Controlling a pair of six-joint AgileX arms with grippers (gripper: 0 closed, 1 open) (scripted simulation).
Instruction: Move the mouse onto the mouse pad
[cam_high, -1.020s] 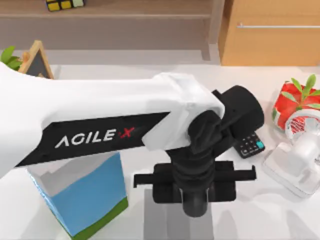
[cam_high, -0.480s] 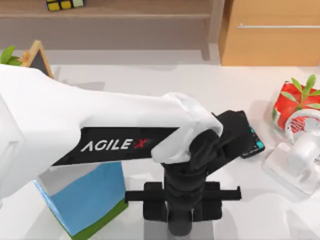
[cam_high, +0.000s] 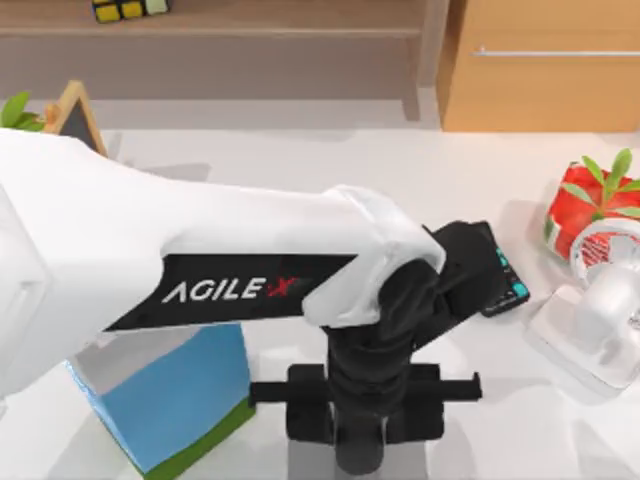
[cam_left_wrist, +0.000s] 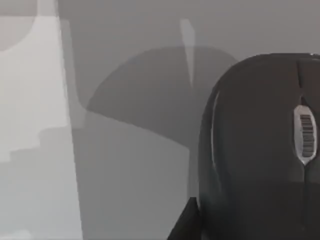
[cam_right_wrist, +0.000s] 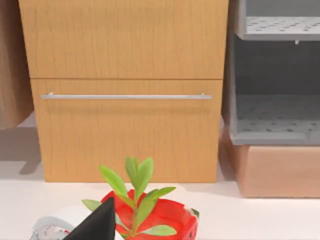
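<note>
1. Left gripper (cam_high: 365, 455) points down over the mouse pad (cam_high: 305, 462); I cannot tell its finger state.
2. Mouse (cam_left_wrist: 260, 150) lies on the pad beneath it.
3. Calculator (cam_high: 505, 285) and blue carton (cam_high: 165, 400) flank the arm.
4. Right gripper (cam_high: 600, 310) sits parked at the right.

Calculator (cam_high: 508, 285) mostly under left arm; mouse (cam_left_wrist: 260, 150) cropped at frame edge.

wooden drawer (cam_right_wrist: 125, 130), red potted plant (cam_right_wrist: 150, 215), shelves (cam_right_wrist: 275, 115)
</note>
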